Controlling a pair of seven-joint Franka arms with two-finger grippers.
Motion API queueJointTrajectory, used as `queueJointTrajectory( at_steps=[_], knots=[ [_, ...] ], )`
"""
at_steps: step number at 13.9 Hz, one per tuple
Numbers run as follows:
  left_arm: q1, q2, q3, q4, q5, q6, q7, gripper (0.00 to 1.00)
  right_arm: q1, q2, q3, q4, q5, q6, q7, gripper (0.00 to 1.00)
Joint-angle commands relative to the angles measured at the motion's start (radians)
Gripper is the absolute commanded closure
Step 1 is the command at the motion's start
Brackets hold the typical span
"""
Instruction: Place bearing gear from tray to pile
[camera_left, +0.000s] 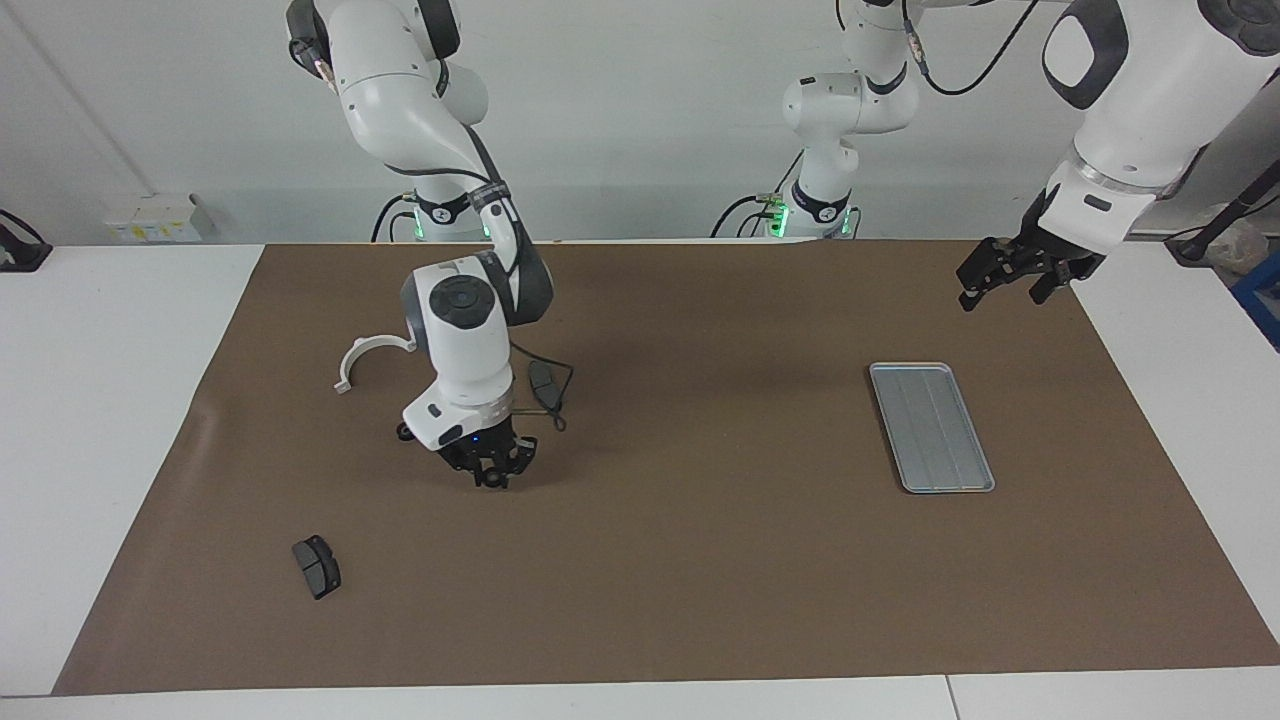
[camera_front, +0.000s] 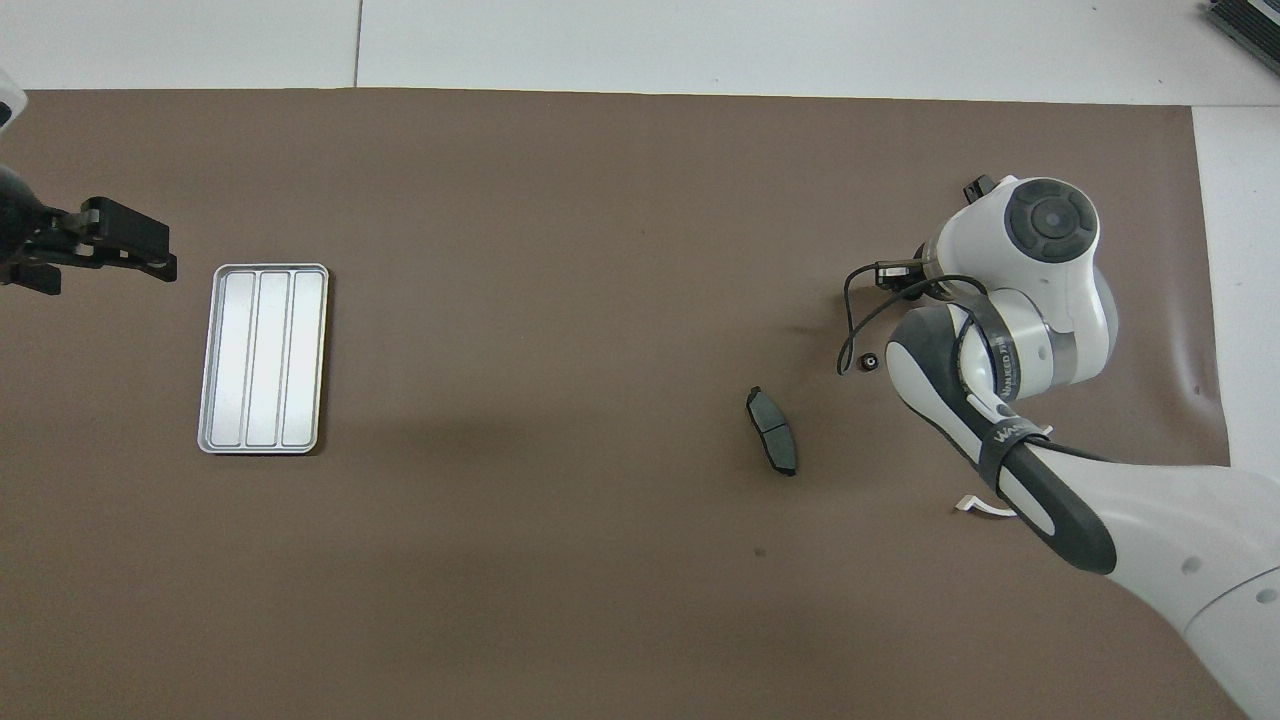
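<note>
The worktop (camera_left: 700, 560) carries a brown mat, and the right arm reaches down over the pile at its own end. The left arm waits raised near the tray, at the edge of the mat toward the left arm's end.

The tray (camera_left: 932, 427) lies flat and I see no gear in it; its long axis runs roughly away from the robots. It is well apart from the pile.

The pile is a loose scatter: a white bracket (camera_left: 362, 357) nearer to the robots, one brake pad (camera_left: 544, 385) beside the right arm's wrist, and a second brake pad (camera_left: 316, 566) farther from the robots.

The right gripper (camera_left: 493, 474) is low, just above the mat or touching it, and a small black ring, probably the bearing gear (camera_left: 492, 479), sits between its fingertips. I cannot tell if the fingers clamp it or are already loosened. Another small gear (camera_front: 869, 362) lies on the mat just beside this arm.

The left gripper (camera_left: 1000, 283) hangs in the air with its fingers spread and nothing in them.

In my judgement the placing is almost finished; the coming move is only to release and lift straight up.
</note>
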Motion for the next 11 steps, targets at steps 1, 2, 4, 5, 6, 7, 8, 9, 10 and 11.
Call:
queueJointTrajectory(
  at_steps=[1,2,4,5,6,7,8,9,10,11],
  knots=[
    [0.01,-0.029,-0.007,-0.039,0.01,0.023,0.005,0.0,-0.05,-0.007,0.019,-0.015,0.001,0.022,-0.052,0.47],
    [0.01,-0.029,-0.007,-0.039,0.01,0.023,0.005,0.0,-0.058,-0.007,0.019,-0.009,0.001,0.022,-0.052,0.04],
    [0.01,-0.029,-0.007,-0.039,0.01,0.023,0.005,0.0,-0.055,-0.008,0.019,0.008,0.038,0.025,-0.041,0.0],
    [0.01,-0.029,-0.007,-0.039,0.01,0.023,0.005,0.0,-0.055,-0.017,0.018,0.022,0.05,0.033,-0.039,0.0],
    [0.01,-0.029,-0.007,-0.039,0.01,0.023,0.005,0.0,-0.055,-0.031,0.017,0.036,0.05,0.022,-0.039,0.0],
    [0.01,-0.029,-0.007,-0.039,0.01,0.023,0.005,0.0,-0.052,-0.065,0.017,0.036,0.052,0.004,-0.038,0.0],
    [0.01,-0.029,-0.007,-0.039,0.01,0.023,0.005,0.0,-0.046,-0.097,0.019,0.036,0.052,-0.039,-0.036,0.0],
    [0.01,-0.029,-0.007,-0.039,0.01,0.023,0.005,0.0,-0.041,-0.14,0.021,0.036,0.052,-0.086,-0.03,0.0],
    [0.01,-0.029,-0.007,-0.039,0.01,0.023,0.005,0.0,-0.038,-0.183,0.022,0.036,0.052,-0.126,-0.021,0.0],
    [0.01,-0.029,-0.007,-0.039,0.01,0.023,0.005,0.0,-0.037,-0.221,0.025,0.036,0.052,-0.174,-0.019,0.0]
  ],
)
